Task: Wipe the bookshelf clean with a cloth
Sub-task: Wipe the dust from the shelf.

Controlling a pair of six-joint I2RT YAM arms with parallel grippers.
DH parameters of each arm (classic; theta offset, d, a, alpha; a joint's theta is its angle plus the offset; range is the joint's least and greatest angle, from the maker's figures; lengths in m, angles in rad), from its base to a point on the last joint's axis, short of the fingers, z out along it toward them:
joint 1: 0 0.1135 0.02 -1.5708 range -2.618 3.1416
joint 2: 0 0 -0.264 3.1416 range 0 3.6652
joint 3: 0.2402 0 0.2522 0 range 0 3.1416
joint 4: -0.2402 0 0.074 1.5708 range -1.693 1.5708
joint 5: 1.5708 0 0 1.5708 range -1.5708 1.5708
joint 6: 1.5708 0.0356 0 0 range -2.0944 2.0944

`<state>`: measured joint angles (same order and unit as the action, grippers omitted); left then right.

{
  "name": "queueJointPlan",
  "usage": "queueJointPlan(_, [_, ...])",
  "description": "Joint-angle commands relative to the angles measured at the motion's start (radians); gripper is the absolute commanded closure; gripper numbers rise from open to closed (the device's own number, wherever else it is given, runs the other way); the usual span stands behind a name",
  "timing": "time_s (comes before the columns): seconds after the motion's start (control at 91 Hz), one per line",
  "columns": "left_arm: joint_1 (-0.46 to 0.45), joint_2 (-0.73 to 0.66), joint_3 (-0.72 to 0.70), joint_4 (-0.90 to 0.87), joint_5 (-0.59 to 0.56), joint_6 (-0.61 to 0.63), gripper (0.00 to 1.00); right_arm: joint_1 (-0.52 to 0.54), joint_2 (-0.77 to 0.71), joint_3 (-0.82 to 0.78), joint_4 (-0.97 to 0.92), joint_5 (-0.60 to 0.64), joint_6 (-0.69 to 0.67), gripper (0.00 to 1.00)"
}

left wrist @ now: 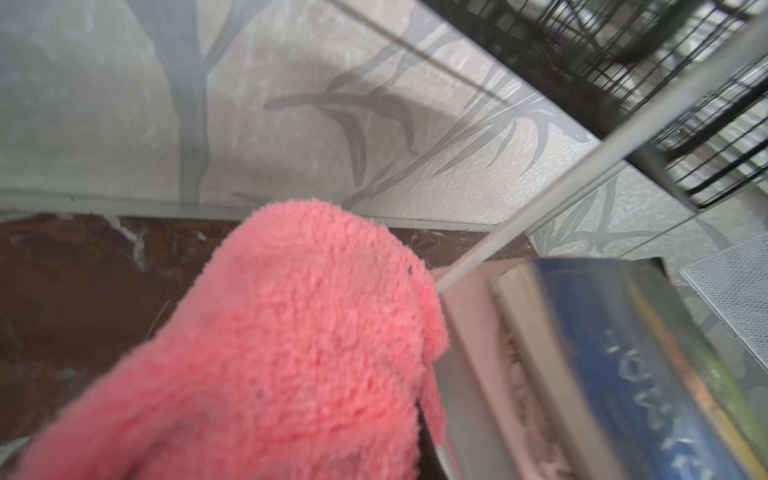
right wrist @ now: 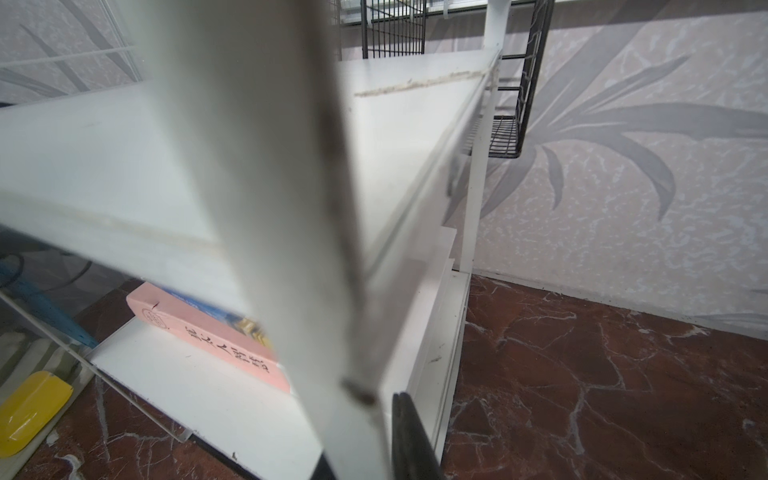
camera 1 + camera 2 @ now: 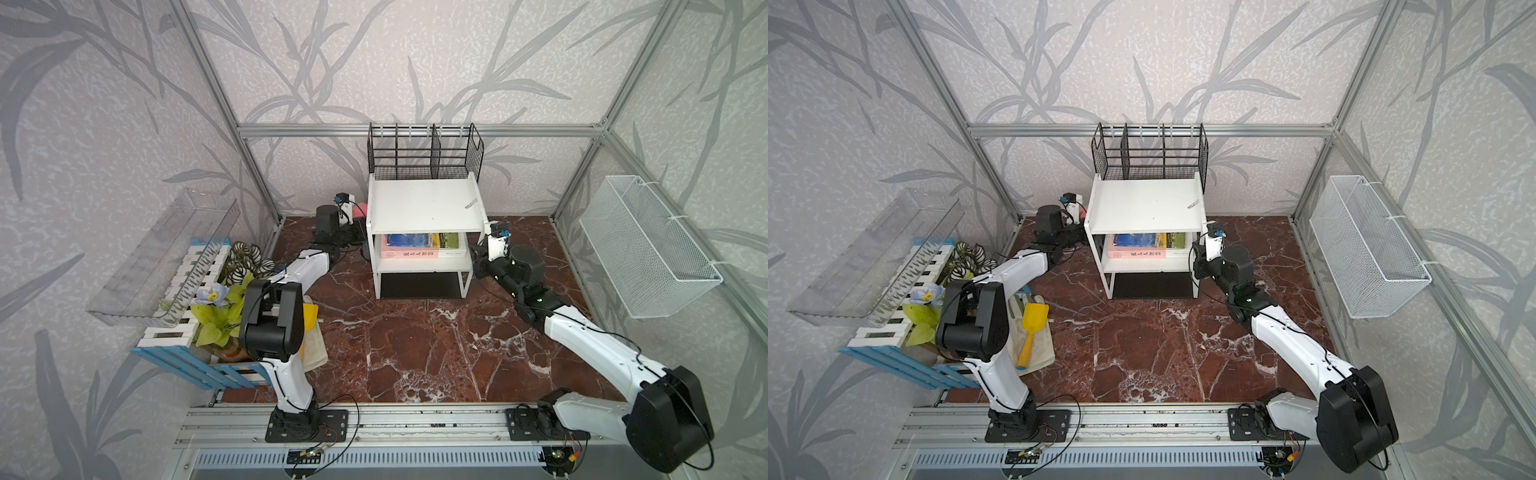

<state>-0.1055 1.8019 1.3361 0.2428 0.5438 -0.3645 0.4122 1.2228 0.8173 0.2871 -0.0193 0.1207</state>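
Against the back wall, on the red marble tabletop, the bookshelf is standing upright. Its top board is carrying only a small pale scrap near the right edge. Books are lying stacked on the middle board, a blue one on a pink one. At the shelf's left side the cloth is bunching up pink and fluffy, just beside the thin tube frame and the book edges; whether it is touching the frame I cannot tell. I am pinching that cloth in my left pincer, jaws pressed together, and the terry folds are hiding my fingers in the wrist view. Over on the shelf's right side, my right pincer is clamping the front upright of the white frame, with the post running between the dark fingers in the wrist view. Behind the shelf a black wire rack is sitting against the wall. Well to the right a white mesh basket is hanging on the side wall. Far to the left, a yellow scoop is lying on a beige cloth, beside a blue-and-white slatted planter.
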Motion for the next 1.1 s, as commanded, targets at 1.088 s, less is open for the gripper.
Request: queueJointPlan(1.088, [-0.009,0.088,0.082,0.039,0.064,-0.020,1.00,-0.030,0.005,-0.013,-0.152,0.064,0.250,1.00])
